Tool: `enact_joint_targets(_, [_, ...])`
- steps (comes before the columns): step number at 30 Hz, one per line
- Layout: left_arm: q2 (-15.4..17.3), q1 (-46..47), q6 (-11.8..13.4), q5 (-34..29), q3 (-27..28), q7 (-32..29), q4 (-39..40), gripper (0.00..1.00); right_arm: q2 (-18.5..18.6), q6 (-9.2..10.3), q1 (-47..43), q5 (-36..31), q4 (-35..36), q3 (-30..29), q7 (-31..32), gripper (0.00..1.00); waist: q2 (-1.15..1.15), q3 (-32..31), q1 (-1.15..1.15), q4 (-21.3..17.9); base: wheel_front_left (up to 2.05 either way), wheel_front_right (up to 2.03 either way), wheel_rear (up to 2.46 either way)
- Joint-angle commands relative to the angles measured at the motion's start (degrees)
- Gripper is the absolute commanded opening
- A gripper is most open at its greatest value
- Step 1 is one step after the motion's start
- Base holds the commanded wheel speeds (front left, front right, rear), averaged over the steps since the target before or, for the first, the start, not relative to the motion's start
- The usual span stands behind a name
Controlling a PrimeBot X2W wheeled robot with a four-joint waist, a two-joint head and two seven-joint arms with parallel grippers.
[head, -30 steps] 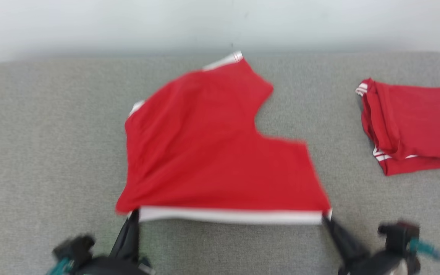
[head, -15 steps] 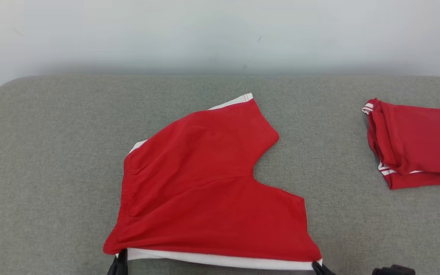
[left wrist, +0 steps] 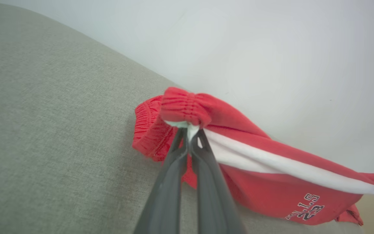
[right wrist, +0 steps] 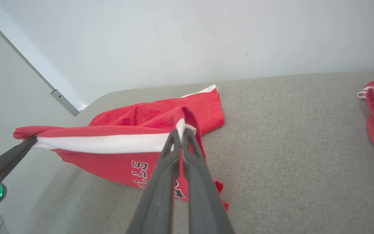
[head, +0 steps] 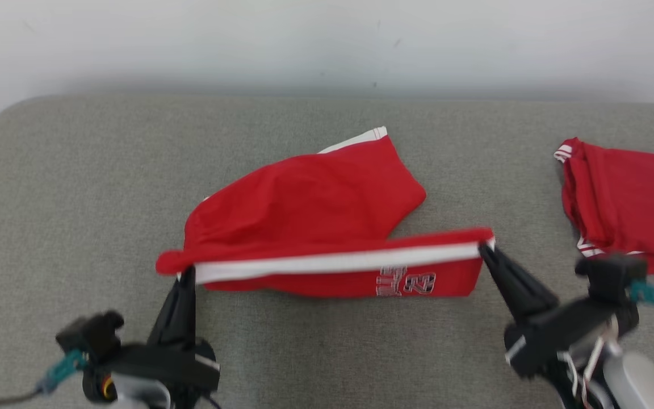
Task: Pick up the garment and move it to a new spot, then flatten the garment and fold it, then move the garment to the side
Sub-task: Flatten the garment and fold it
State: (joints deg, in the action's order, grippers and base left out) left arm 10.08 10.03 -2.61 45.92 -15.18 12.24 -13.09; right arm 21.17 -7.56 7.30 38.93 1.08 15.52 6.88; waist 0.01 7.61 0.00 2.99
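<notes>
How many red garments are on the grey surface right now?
2. The red shorts are in the middle, their striped edge pinched by the left claw and right claw; a folded red garment sits far right, possibly hiding more.

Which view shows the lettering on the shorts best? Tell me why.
Left wrist view: the lettering on the shorts is partly folded away but readable there. The head view shows it only in part and blurred; in the right wrist view the right claw hides part of it.
</notes>
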Motion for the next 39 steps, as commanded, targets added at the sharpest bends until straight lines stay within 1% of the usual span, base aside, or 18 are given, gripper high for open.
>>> enact_joint_targets(1, [0.22, 3.52, -0.13, 0.42, 0.19, -1.17, -1.50, 0.00, 0.06, 0.16, 4.84, -0.37, -2.19, 0.58, 0.67, 0.00, -0.01, 1.62, 0.00, 0.86, 0.00, 0.00, 0.00])
enact_joint_targets(4, [0.21, 9.24, -0.29, 1.10, 0.61, -2.90, -4.92, 0.00, -0.18, 0.15, 12.56, -0.94, -7.07, 2.20, 1.78, 0.00, -0.01, 3.29, 0.00, 1.52, 0.00, 0.00, 0.00])
enact_joint_targets(6, [0.14, 13.09, -0.84, 1.76, 0.88, -3.80, -7.55, 0.00, -0.32, 0.15, 18.01, -1.29, -10.49, 3.62, 2.20, 0.00, -0.01, 4.61, 0.00, 1.99, 0.00, 0.00, 0.00])
enact_joint_targets(11, [-0.73, 22.18, -1.84, 3.30, 0.94, -6.74, -14.70, 0.00, -1.53, 0.15, 30.75, -0.88, -21.47, 6.35, 2.40, 0.00, -0.01, 8.11, 0.00, 3.42, 0.00, 0.00, 0.00])
enact_joint_targets(16, [-1.88, 30.43, -2.73, 4.18, 0.34, -8.44, -21.69, 0.00, -2.96, 0.15, 41.90, -1.58, -32.57, 9.53, 1.67, 0.00, -0.01, 11.74, 0.00, 4.94, 0.00, 0.00, 0.00])
enact_joint_targets(17, [-1.88, 30.43, -2.73, 4.18, 0.34, -8.44, -21.69, 0.00, -2.96, 0.15, 41.90, -1.58, -32.57, 9.53, 1.67, 0.00, -0.01, 11.74, 0.00, 4.94, 0.00, 0.00, 0.00])
enact_joint_targets(22, [-3.25, 37.38, -3.52, 4.26, -0.44, -8.23, -28.29, 0.00, -4.70, 0.15, 50.79, -2.51, -42.96, 12.41, -0.34, 0.00, -0.01, 15.04, 0.00, 6.22, 0.00, 0.00, 0.00])
enact_joint_targets(27, [-4.52, 42.47, -4.24, 5.23, -1.14, -8.14, -34.19, 0.00, -6.31, 0.15, 57.00, -3.71, -51.96, 15.40, -2.07, 0.00, -0.01, 17.40, 0.00, 6.96, 0.00, 0.00, 0.00])
enact_joint_targets(32, [-5.38, 45.47, -4.68, 5.53, -2.36, -6.49, -38.41, 0.00, -7.36, 0.15, 60.83, -4.39, -58.21, 18.01, -4.60, 0.00, -0.01, 18.59, 0.00, 7.09, 0.00, 0.00, 0.00])
enact_joint_targets(36, [-5.69, 46.67, -4.97, 5.96, -3.49, -5.27, -40.91, 0.00, -7.82, 0.15, 62.35, -3.96, -61.69, 19.66, -6.71, 0.00, -0.01, 18.43, 0.00, 6.91, 0.00, 0.00, 0.00])
enact_joint_targets(37, [-5.69, 46.81, -4.88, 5.87, -3.95, -4.95, -41.26, 0.18, -7.92, 0.15, 62.52, -3.77, -62.42, 20.00, -7.27, 0.00, -0.01, 18.26, 0.00, 6.81, 0.00, 0.00, 0.00])
enact_joint_targets(38, [-5.70, 46.53, -4.87, 6.00, -5.01, -4.32, -41.53, 1.00, -8.26, 0.15, 62.66, -3.17, -63.44, 20.65, -8.49, 0.45, -0.01, 17.76, 0.00, 6.50, 0.00, 0.00, 0.00])
enact_joint_targets(39, [-5.67, 46.23, -4.88, 6.24, -5.57, -4.00, -41.50, 1.00, -8.37, 0.15, 62.56, -2.84, -63.89, 21.02, -8.99, 1.00, -0.01, 17.45, 0.00, 6.39, 0.00, 0.00, 0.00])
